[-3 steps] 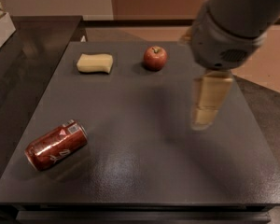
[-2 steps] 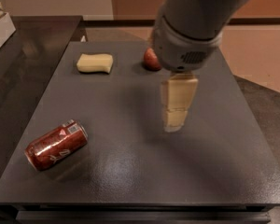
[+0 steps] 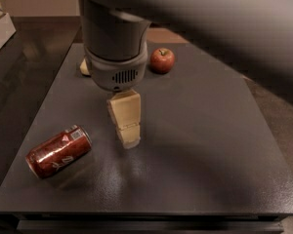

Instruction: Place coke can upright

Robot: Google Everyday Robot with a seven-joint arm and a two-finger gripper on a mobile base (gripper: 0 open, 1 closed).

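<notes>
Camera view shows the small red metal coke can [image 3: 58, 151] lying on its side near eight o'clock from the cream gripper [image 3: 129, 138], long axis running eight-to-two, the gripper holding nothing, its opening impossible to tell.

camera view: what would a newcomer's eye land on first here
The big grey arm fills the top centre, its gripper hanging over the table just right of the coke can. The can lies on its side near the front left edge; a red apple sits at the back.

Red apple [image 3: 162, 60], pale sponge [image 3: 84, 67], dark table [image 3: 210, 145]
</notes>
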